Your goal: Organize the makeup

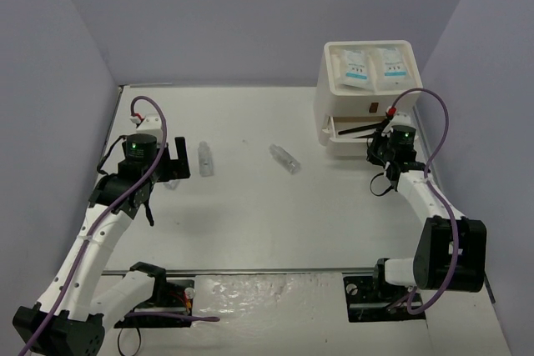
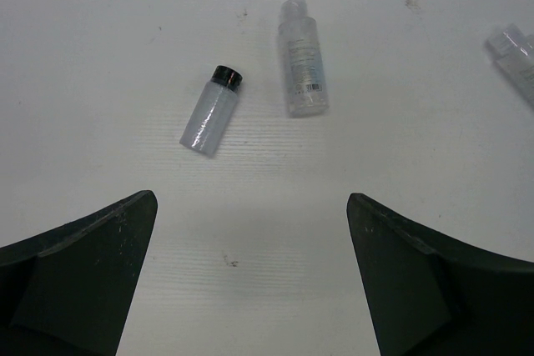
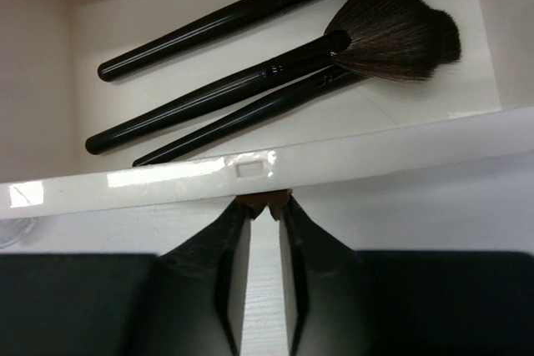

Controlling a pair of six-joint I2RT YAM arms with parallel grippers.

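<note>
Two white sachets with blue print lie on top of the white drawer box. One drawer is pulled out, and three black brushes lie in it. My right gripper is shut on that drawer's brown handle, and it also shows in the top view. My left gripper is open and empty above the table. Beyond it lie a black-capped clear vial and a clear bottle. A third vial lies mid-table. No wooden stick is in view.
The drawer's white front rim runs across the right wrist view just above my fingers. Grey walls close the table on the left, back and right. The drawer box stands against the back right corner.
</note>
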